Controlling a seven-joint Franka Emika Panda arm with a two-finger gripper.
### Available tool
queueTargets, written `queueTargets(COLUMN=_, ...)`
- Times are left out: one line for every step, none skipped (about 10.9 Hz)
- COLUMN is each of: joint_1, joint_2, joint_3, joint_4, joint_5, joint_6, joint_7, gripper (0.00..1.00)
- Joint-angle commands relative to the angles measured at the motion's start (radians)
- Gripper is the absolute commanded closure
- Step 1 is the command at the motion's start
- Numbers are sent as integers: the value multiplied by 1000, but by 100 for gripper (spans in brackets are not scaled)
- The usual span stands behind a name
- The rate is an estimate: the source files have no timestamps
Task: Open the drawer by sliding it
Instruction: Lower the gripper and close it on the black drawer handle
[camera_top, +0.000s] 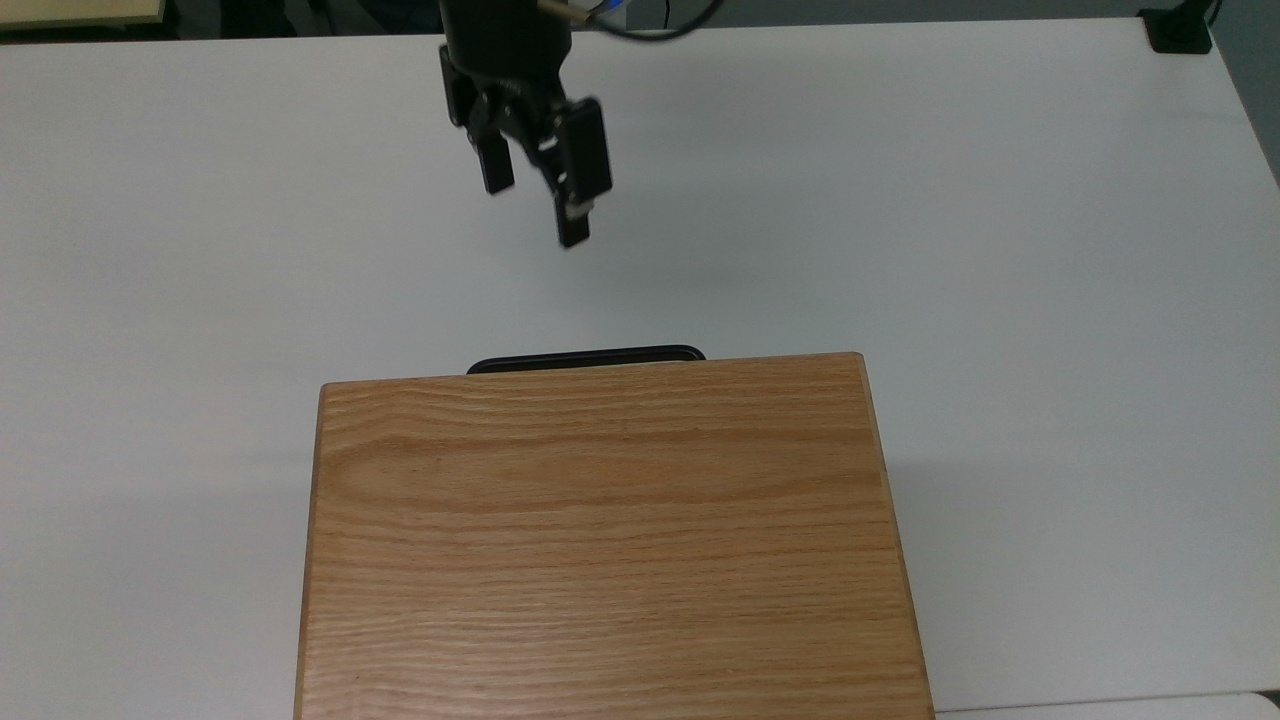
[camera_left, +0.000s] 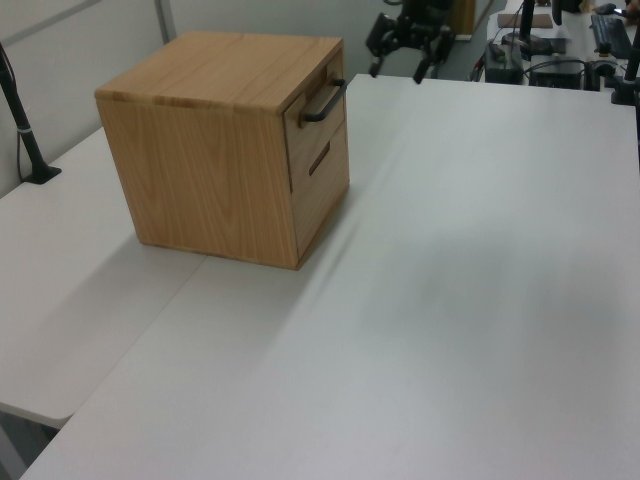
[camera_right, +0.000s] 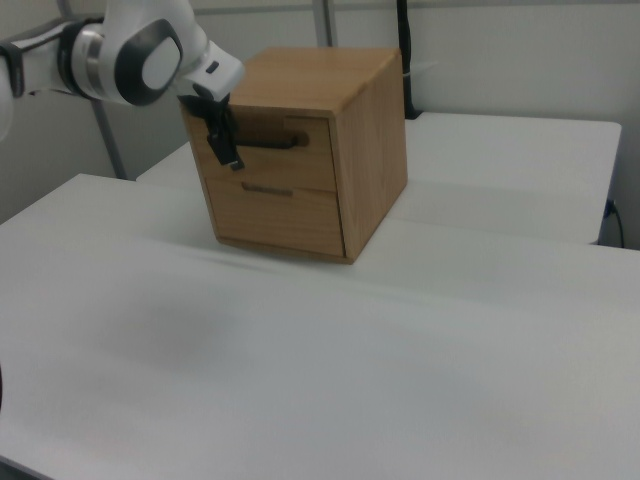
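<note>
Top view: gripper (camera_top: 533, 212) with jaws apart, empty, hanging over the table (camera_top: 1000, 250); drawer (camera_left: 315, 118) shut in cabinet (camera_top: 610, 540), handle (camera_top: 586, 358) straight ahead of fingertips, well apart, long axis crosswise to approach.

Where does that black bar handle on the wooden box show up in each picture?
Top view: black bar handle peeks past the box's upper edge, centre.
Left view: handle at the box's upper right.
Right view: handle upper left, by the gripper.
Shared landmark: wooden box.
</note>
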Motion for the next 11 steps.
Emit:
queueTargets(joint_1=5, joint_2=78, joint_3=3, joint_4=1, joint_5=-4, joint_6=165, joint_7=437, gripper=3)
queueTargets(joint_1=10, joint_2=106, joint_3=3, joint_4=15, joint_5=-4, joint_6=203, joint_7=479, gripper=6)
queueTargets(joint_1=21, joint_2=120, joint_3=3, joint_4=15, joint_5=-1, joint_6=254, joint_7=496, gripper=13)
queueTargets(joint_1=22, joint_2=129, joint_3=3, joint_4=14, joint_5=-1, joint_6=307, joint_7=508, gripper=28)
queueTargets(joint_1=24, joint_2=141, joint_3=3, joint_4=15, joint_5=-1, joint_6=329, joint_7=510, gripper=36)
queueTargets(joint_1=27, joint_2=155, joint_3=3, joint_4=17, joint_5=-1, joint_6=344, joint_7=513, gripper=37)
queueTargets(joint_1=36, joint_2=165, joint_3=3, joint_4=30, joint_5=-4, joint_6=358, joint_7=533, gripper=37)
queueTargets(joint_1=39, joint_2=172, joint_3=3, joint_4=33, joint_5=-5, joint_6=363, joint_7=537, gripper=37)
queueTargets(joint_1=41, joint_2=175, joint_3=3, joint_4=32, joint_5=-16, joint_6=363, joint_7=536, gripper=54)
queueTargets(joint_1=41, joint_2=175, joint_3=3, joint_4=29, joint_5=-34, joint_6=363, joint_7=533, gripper=72)
queueTargets(joint_1=41, joint_2=174, joint_3=3, joint_4=21, joint_5=-34, joint_6=363, joint_7=528, gripper=80)
